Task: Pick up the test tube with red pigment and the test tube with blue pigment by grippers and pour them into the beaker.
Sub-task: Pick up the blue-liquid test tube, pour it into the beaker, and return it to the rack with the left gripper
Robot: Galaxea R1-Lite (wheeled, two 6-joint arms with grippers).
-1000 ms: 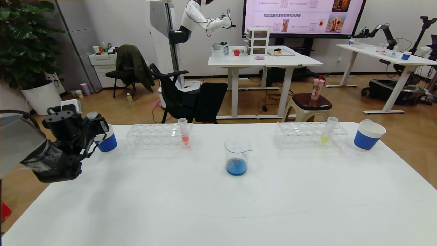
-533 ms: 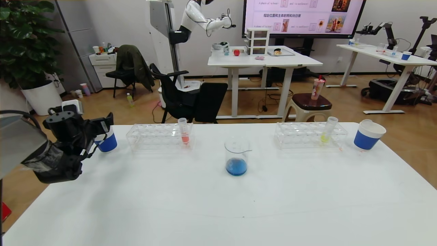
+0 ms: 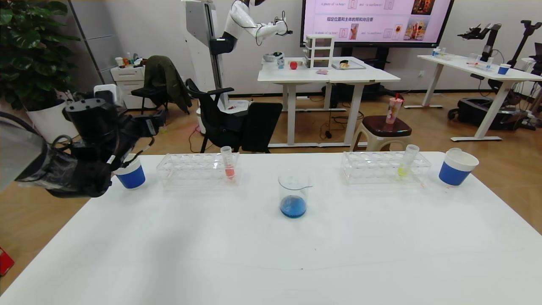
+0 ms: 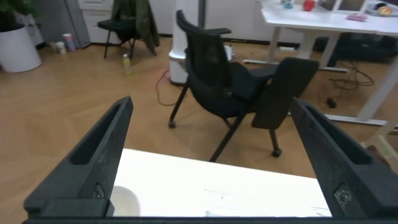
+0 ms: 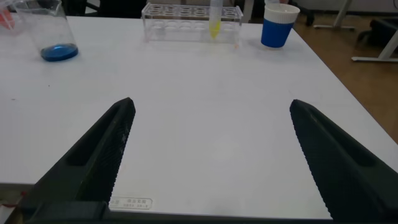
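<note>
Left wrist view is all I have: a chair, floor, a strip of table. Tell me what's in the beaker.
Observer: The beaker, mid-table in the head view, holds blue liquid.
Operator: Locate the red tube.
Observer: The red tube stands upright in the left rack, beyond the beaker on your arm's side.
Operator: Report the right gripper.
Observer: The right gripper hangs with its fingers open over the table, holding nothing.
</note>
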